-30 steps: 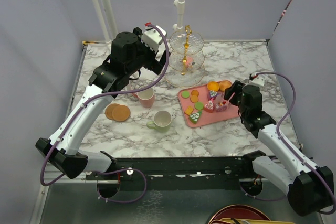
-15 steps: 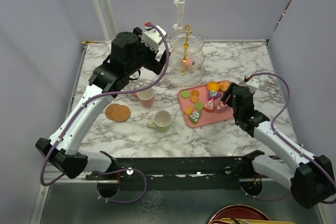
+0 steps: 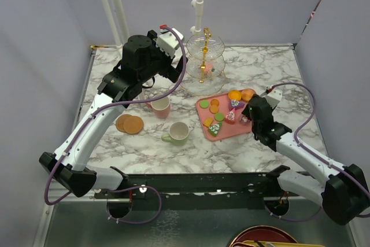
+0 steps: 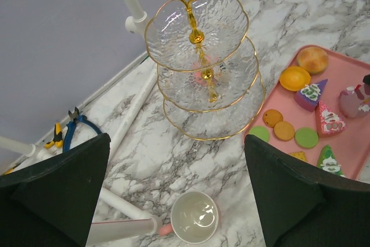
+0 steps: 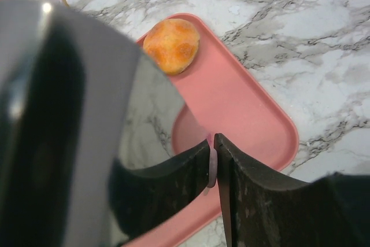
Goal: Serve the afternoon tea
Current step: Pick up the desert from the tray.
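Observation:
The clear glass three-tier stand (image 3: pixel 203 65) with its gold stem stands at the back centre, with a small pink item on it; it also shows in the left wrist view (image 4: pixel 202 67). Macarons and small cakes (image 3: pixel 215 118) lie on the pink tray (image 3: pixel 200 108). My right gripper (image 3: pixel 249 112) is low over the tray's right end, closing on a thin pale-pink sliver (image 5: pixel 212 163) beside the pale-pink cake (image 4: pixel 352 103). My left gripper (image 4: pixel 173 201) is open and empty, high above the pink mug (image 3: pixel 161 107). The pale-green mug (image 3: pixel 178 133) and two brown coasters (image 3: pixel 129 124) sit front left.
A brown bun (image 5: pixel 171 37) and an orange macaron (image 4: pixel 295 77) lie at the tray's far end. White pipes (image 4: pixel 133 120) and blue-handled pliers (image 4: pixel 69 128) lie beyond the table's back left edge. Purple walls close in the sides.
My right arm has come down slightly over the tray's right end, with the gripper down at the pink cake. The left arm, mugs and stand have not moved.

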`<state>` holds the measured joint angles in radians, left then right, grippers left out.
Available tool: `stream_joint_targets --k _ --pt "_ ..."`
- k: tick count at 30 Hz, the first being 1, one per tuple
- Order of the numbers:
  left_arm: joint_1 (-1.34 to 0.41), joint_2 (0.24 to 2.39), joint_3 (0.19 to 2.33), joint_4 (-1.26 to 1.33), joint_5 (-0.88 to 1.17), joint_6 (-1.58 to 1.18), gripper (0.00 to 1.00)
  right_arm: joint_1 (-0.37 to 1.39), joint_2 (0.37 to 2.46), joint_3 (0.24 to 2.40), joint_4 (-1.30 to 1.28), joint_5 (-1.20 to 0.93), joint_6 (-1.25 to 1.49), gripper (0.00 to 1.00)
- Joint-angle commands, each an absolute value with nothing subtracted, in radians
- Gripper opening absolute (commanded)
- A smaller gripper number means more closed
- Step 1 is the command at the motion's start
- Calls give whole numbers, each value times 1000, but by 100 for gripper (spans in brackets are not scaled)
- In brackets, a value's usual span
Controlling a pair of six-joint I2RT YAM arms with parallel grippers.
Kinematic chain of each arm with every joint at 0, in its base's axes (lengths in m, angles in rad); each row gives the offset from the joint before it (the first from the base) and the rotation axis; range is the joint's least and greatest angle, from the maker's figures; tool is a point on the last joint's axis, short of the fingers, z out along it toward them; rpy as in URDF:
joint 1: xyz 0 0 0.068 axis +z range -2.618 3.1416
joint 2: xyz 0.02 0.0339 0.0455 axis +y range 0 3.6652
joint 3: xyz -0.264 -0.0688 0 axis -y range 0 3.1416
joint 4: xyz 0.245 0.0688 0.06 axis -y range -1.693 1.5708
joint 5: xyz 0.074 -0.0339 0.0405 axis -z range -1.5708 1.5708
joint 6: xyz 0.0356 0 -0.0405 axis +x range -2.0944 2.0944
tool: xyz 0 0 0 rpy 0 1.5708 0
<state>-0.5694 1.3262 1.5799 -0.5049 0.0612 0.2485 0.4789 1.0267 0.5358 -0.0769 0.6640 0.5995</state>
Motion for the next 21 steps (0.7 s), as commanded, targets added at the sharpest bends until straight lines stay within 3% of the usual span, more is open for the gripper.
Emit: stream_joint_targets --k 1,4,13,21 --pt "-569 1318 1599 -510 81 248 99 486 1010 546 -69 763 601 51" --pt "-568 1315 1594 -511 81 248 99 486 994 555 -68 777 572 42" --pt "-568 1322 1596 -518 39 242 99 486 898 601 9 685 370 33" --pt "-565 1370 1628 -576 -72 213 99 487 983 749 133 448 215 32"
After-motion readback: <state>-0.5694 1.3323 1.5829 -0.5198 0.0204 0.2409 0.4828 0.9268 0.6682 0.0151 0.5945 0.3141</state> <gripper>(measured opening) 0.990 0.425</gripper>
